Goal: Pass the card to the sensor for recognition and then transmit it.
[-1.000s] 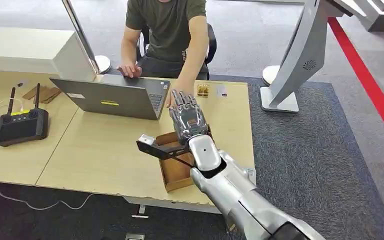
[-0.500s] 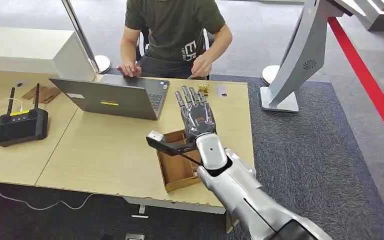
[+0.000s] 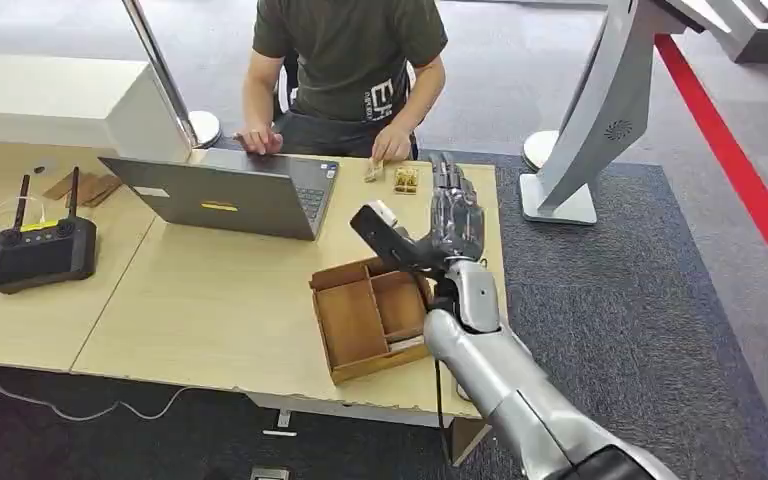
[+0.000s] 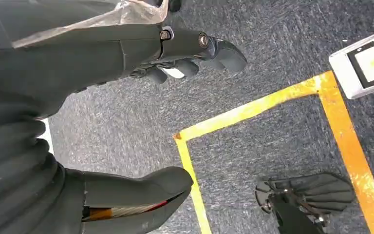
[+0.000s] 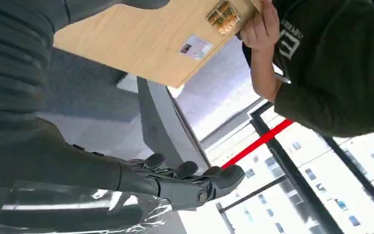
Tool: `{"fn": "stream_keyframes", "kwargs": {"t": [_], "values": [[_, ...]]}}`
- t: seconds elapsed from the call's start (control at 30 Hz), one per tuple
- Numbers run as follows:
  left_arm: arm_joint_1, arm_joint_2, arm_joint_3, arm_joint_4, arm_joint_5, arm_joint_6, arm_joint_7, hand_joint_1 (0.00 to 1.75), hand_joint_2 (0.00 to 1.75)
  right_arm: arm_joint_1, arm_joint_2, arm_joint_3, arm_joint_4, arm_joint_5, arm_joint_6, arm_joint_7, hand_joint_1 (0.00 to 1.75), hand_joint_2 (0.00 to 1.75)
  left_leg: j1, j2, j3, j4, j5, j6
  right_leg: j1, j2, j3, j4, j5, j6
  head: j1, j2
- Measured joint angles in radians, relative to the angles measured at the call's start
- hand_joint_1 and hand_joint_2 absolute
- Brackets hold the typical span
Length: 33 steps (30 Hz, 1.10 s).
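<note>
Fingers [image 5: 221, 176] of your right hand [image 3: 457, 215] reach out side by side, holding nothing, so raise them away from the small white printed card [image 5: 195, 47] lying flat near the pale wooden table's [image 3: 210, 290] far edge, short of the person's hand [image 5: 260, 27].

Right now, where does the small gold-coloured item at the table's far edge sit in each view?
Head view: the gold-coloured item lies at the far edge of the table, just right of the person's hand.
Right wrist view: it lies on the tabletop, next to that same hand.
Left wrist view: not in it.
Shared landmark: the person's hand.
</note>
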Motion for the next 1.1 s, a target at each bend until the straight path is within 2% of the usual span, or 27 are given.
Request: {"fn": "stream_keyframes", "kwargs": {"t": [0.03,0.1,0.2,0.23,0.3,0.53,0.67,0.77,0.9,0.93,0.97,1.03,1.1], "values": [[-0.001,0.0,-0.003,0.0,0.0,0.001,0.003,0.0,1.75,0.011,-0.008,-0.02,-0.014,-0.079,-0.038,-0.03,0.0,1.75,0.0,0.0,0.0,0.0,0.0,0.0,0.0,0.0,0.0,0.0,0.0,0.0,0.0,0.0],[-0.004,-0.002,-0.014,0.0,0.0,0.003,0.01,0.0,1.75,0.036,-0.024,-0.068,-0.046,-0.258,-0.066,-0.103,0.0,1.75,0.0,0.001,0.001,0.001,0.0,0.0,0.0,0.0,0.0,-0.001,0.0,0.0,0.0,0.0],[-0.006,-0.005,-0.031,0.0,0.0,0.006,0.017,0.0,1.75,0.107,-0.065,-0.218,-0.121,-0.663,-0.067,-0.25,0.0,1.75,0.0,-0.002,0.001,0.001,0.0,0.0,0.0,-0.002,0.002,-0.002,0.0,0.0,0.0,0.0],[-0.006,-0.005,-0.034,0.0,0.0,0.007,0.018,0.0,1.75,0.13,-0.079,-0.263,-0.134,-0.745,-0.067,-0.29,0.0,1.75,0.0,-0.002,0.001,0.001,0.0,0.0,0.0,-0.002,0.002,-0.002,0.0,0.0,0.0,0.0],[-0.005,-0.006,-0.042,0.0,0.0,0.01,0.019,0.0,1.75,0.176,-0.113,-0.348,-0.166,-0.809,-0.066,-0.352,0.0,1.75,0.0,-0.001,0.0,0.001,0.0,0.0,0.0,0.0,0.002,-0.002,0.001,0.001,0.0,0.0],[0.001,-0.005,-0.047,0.0,0.007,0.017,-0.006,0.0,1.75,0.284,-0.165,-0.648,-0.225,-0.92,-0.066,-0.47,0.0,1.75,0.0,0.001,0.0,0.001,-0.001,0.001,0.0,0.002,0.001,-0.003,0.001,0.002,0.0,0.0],[0.009,-0.003,-0.046,0.0,0.021,0.017,-0.02,0.0,1.75,0.326,-0.206,-0.8,-0.209,-0.881,-0.065,-0.531,0.0,1.75,0.0,0.001,0.0,0.001,-0.002,0.002,0.0,0.002,0.0,-0.004,0.001,0.002,0.0,0.0],[0.018,0.0,-0.042,0.0,0.046,0.011,-0.028,0.0,1.75,0.356,-0.251,-0.924,-0.145,-0.906,-0.066,-0.569,0.0,1.75,0.0,0.001,0.001,0.0,-0.002,0.003,0.0,0.002,0.001,-0.005,0.001,0.004,0.0,0.0],[0.047,0.007,-0.021,0.0,0.088,0.01,-0.03,0.0,1.75,0.468,-0.334,-1.116,0.037,-0.877,-0.067,-0.628,0.0,1.75,0.0,-0.002,0.001,0.0,-0.005,0.006,0.001,-0.001,0.004,-0.007,-0.003,0.006,0.0,0.0],[0.054,0.009,-0.014,0.0,0.095,0.01,-0.03,0.0,1.75,0.517,-0.352,-1.166,0.086,-0.85,-0.067,-0.619,0.0,1.75,0.001,-0.002,0.001,0.0,-0.006,0.006,0.001,-0.002,0.005,-0.007,-0.004,0.005,0.001,0.0],[0.059,0.011,-0.008,0.0,0.1,0.011,-0.029,0.0,1.75,0.565,-0.362,-1.221,0.138,-0.816,-0.067,-0.581,0.0,1.75,0.001,-0.002,0.001,0.0,-0.007,0.007,0.001,-0.002,0.005,-0.007,-0.004,0.005,0.0,0.0],[0.061,0.014,0.005,0.0,0.11,0.015,-0.027,0.0,1.75,0.636,-0.364,-1.303,0.215,-0.745,-0.067,-0.499,0.0,1.75,0.001,-0.001,0.001,-0.001,-0.009,0.005,0.001,0.0,0.005,-0.006,-0.005,0.004,0.0,0.0],[0.059,0.016,0.016,0.0,0.116,0.015,-0.026,0.0,1.75,0.69,-0.354,-1.381,0.28,-0.686,-0.067,-0.456,0.0,1.75,0.001,0.002,0.002,-0.002,-0.011,0.004,0.001,0.003,0.005,-0.006,-0.006,0.002,-0.001,0.0]]}}
